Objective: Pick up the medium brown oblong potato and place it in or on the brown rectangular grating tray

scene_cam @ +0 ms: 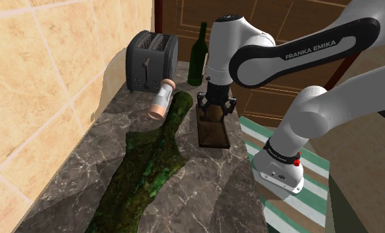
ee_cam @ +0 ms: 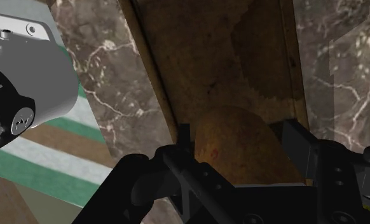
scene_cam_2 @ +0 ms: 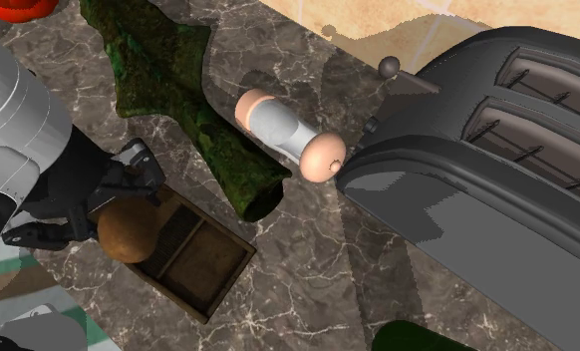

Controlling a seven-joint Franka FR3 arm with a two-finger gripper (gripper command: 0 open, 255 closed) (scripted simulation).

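The all-black two-finger gripper (scene_cam: 215, 107) is open around the medium brown oblong potato (scene_cam_2: 129, 231), with a black finger (ee_cam: 297, 142) standing off each flank. The potato is at one end of the brown rectangular grating tray (scene_cam_2: 203, 261); whether it touches the tray's floor I cannot tell. A crossbar splits the tray's inside into two shallow recesses. The tray lies flat on the dark veined marble counter (scene_cam: 204, 192). The tip of a long mossy green board (scene_cam: 151, 159) lies just beside the tray. Near the tray, past that tip, a grey shaker with peach ends (scene_cam_2: 286, 135) lies on its side. Farther from the tray stand a dark grey two-slot toaster (scene_cam_2: 487, 170), with wire guides in its slots, and an upright dark green bottle (scene_cam: 198, 53).
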